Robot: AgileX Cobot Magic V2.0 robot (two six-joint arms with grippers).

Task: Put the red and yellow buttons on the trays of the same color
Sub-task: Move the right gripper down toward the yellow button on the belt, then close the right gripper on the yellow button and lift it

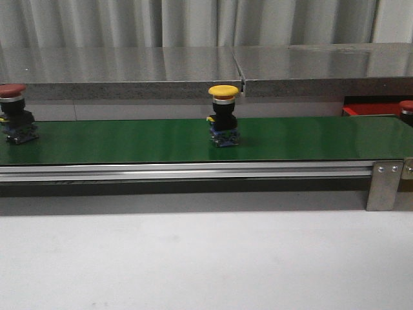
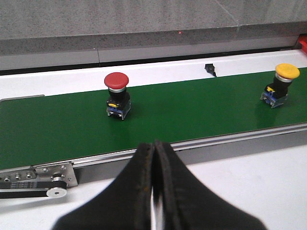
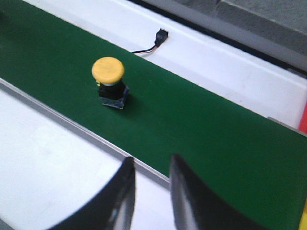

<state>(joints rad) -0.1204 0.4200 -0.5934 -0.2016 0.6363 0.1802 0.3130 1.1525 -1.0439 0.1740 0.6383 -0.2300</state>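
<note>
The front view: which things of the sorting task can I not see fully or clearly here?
- Red tray: only a strip shows in the front view; the green belt hides the rest.
- Second red button: cut by the right edge.
- Yellow tray: not in the front view; only a sliver shows at the lower right edge of the right wrist view.
- Both grippers: absent from the front view, seen only by the wrist cameras.

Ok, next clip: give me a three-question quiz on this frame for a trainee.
1. True or false: the yellow button stands upright on the green belt.
2. Multiple choice: in its wrist view, the left gripper is A) open, B) shut with nothing in it, C) shut on a button.
3. Fill in: the red button on the belt sits to the yellow one's ____ in the front view.

Key:
1. True.
2. B; the right gripper is the open one.
3. Left. Another red cap shows at the right edge, beside the red tray.
</note>
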